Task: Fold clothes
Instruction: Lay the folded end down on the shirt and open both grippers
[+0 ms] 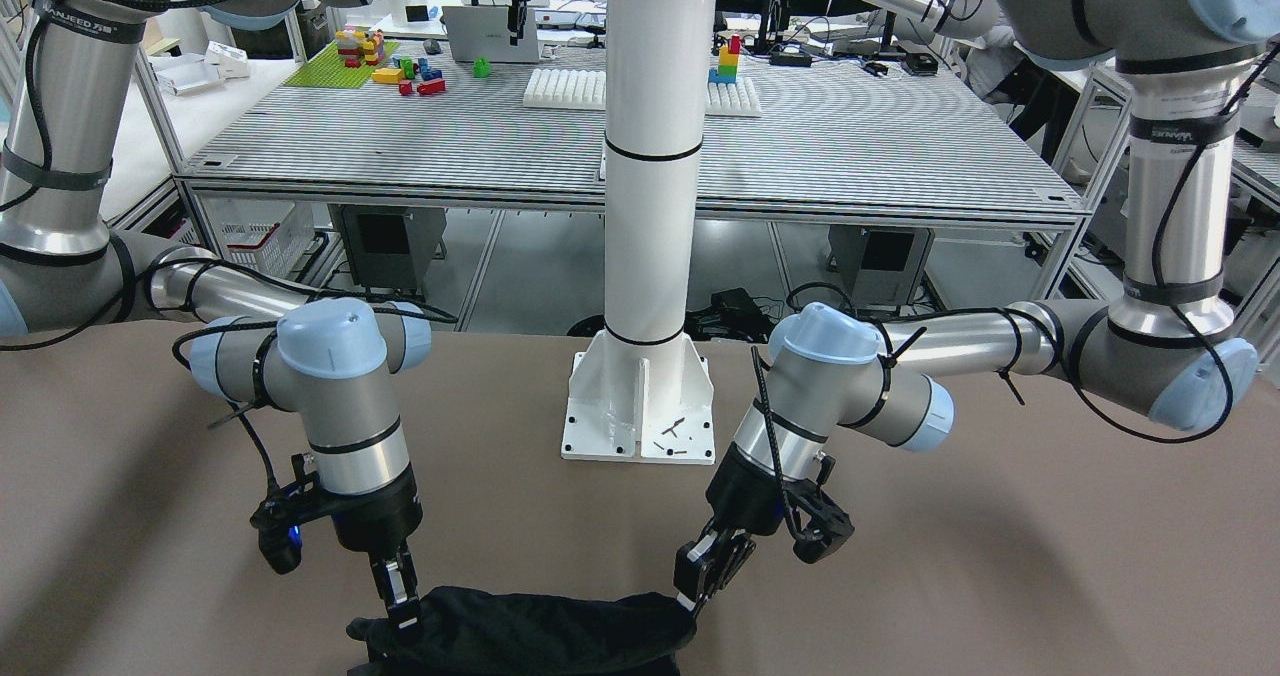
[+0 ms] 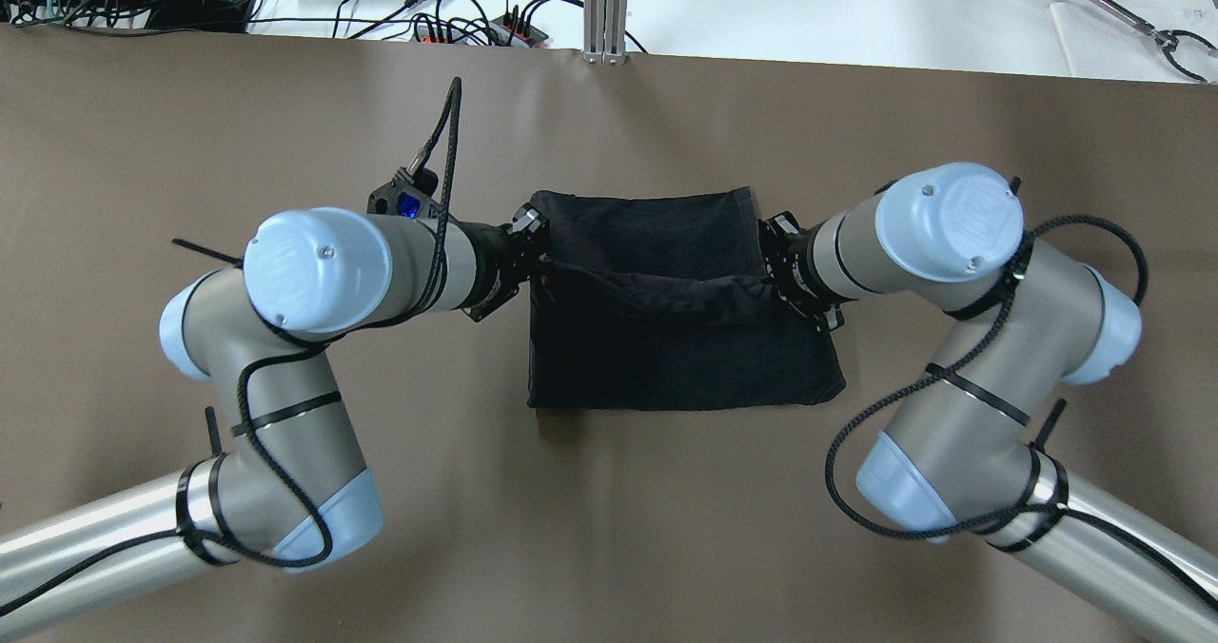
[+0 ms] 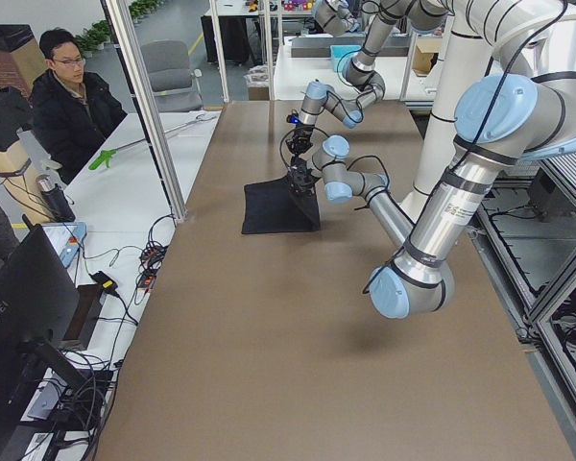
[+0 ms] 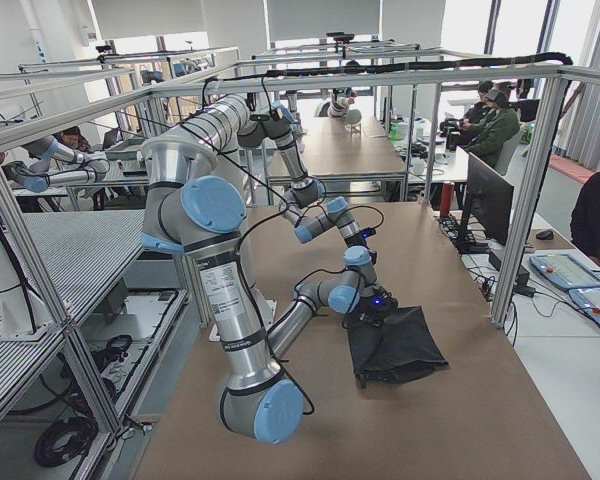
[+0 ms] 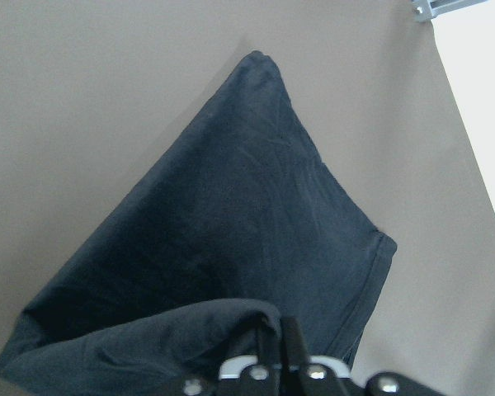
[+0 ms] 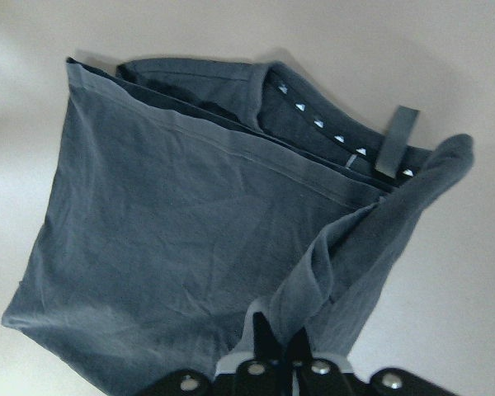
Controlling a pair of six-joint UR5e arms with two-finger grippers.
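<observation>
The clothes (image 2: pixel 666 339) are one dark, roughly rectangular piece lying in the middle of the brown table. One edge is raised and sags in a band between the two grippers. My left gripper (image 2: pixel 544 261) is shut on that raised edge at the fabric's left side, and my right gripper (image 2: pixel 769 280) is shut on it at the right side. The front-facing view shows the clothes (image 1: pixel 540 631) at the bottom with the left gripper (image 1: pixel 690 596) and right gripper (image 1: pixel 405 611) pinching its ends. Each wrist view shows dark fabric (image 5: pixel 247 247) (image 6: pixel 190 247) bunched between closed fingers.
A white pole on a base plate (image 1: pixel 640 406) stands at the robot's side of the table. Cables and power strips (image 2: pixel 457 25) lie beyond the far edge. A person (image 3: pixel 72 106) sits at a bench beside the table. Bare brown tabletop (image 2: pixel 618 529) surrounds the fabric.
</observation>
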